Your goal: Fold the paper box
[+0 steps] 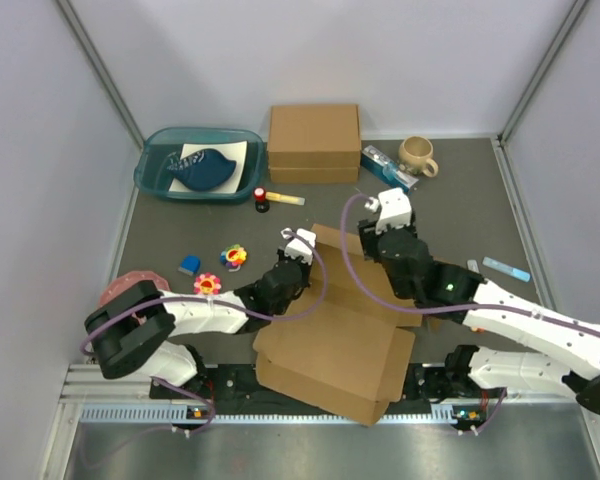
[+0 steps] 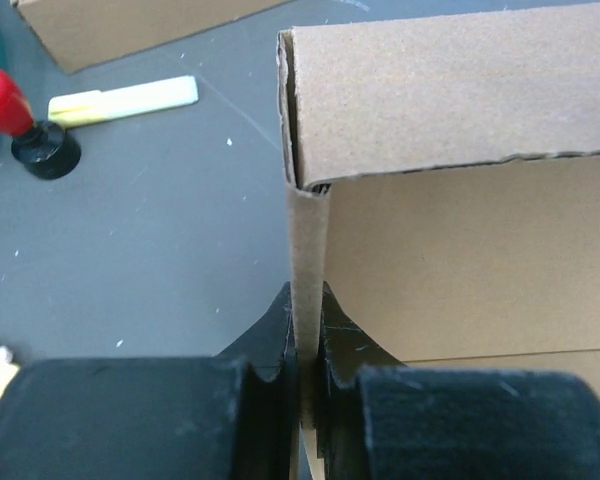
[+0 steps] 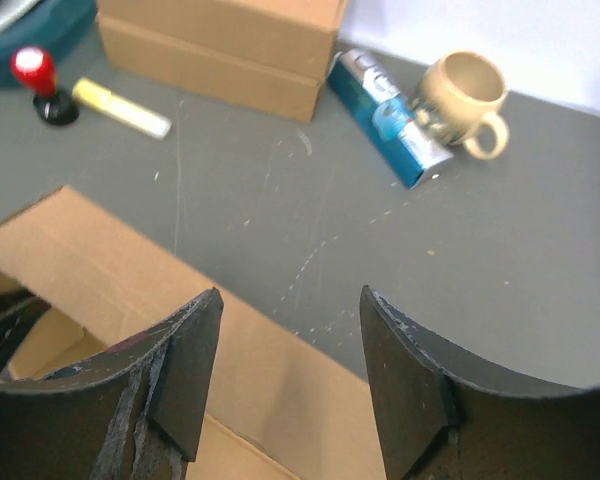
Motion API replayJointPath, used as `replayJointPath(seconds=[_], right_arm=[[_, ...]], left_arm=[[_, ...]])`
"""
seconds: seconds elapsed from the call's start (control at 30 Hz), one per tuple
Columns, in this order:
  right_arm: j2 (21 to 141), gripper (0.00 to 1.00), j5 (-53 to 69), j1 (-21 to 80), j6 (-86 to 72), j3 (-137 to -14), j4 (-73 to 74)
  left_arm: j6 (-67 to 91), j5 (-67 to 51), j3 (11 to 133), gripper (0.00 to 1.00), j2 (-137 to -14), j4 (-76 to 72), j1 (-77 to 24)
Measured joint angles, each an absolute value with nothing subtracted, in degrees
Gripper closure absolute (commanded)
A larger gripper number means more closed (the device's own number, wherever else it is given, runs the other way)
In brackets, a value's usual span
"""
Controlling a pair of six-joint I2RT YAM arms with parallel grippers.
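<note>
Pinching paper box (image 2: 450,100) wall | left gripper (image 2: 306,325) | interior mostly hidden

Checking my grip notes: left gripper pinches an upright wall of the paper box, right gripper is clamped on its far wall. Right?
No: the right gripper is open, gripping nothing, as the right wrist view shows. The left gripper does pinch an upright wall of the paper box.

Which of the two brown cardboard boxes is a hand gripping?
The half-folded paper box at the near edge: the left hand pinches its upright wall. The closed box by the back wall stands apart, untouched.
</note>
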State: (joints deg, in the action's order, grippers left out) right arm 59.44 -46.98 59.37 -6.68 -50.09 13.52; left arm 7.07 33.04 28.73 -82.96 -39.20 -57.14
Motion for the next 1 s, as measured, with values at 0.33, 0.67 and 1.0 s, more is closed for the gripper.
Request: replayJointPath(seconds=[0.33,0.67,1.0], right_arm=[[50.13,0.37,-54.76,58.22,-9.15,-53.6,21.85],[44.99,0.38,-55.29,58.22,-19.9,-47.16,29.28],[46.68,0.4,-50.7,57.98,-32.1,-41.08,31.48]], left_arm=[[15.75,29.36,35.05,1.0,-76.75,-12.95,-51.88],[21.5,25.12,37.54,1.0,-75.61,-4.54,-42.24],[25.36,27.77,36.42,1.0,-74.37,-4.36,-41.65]])
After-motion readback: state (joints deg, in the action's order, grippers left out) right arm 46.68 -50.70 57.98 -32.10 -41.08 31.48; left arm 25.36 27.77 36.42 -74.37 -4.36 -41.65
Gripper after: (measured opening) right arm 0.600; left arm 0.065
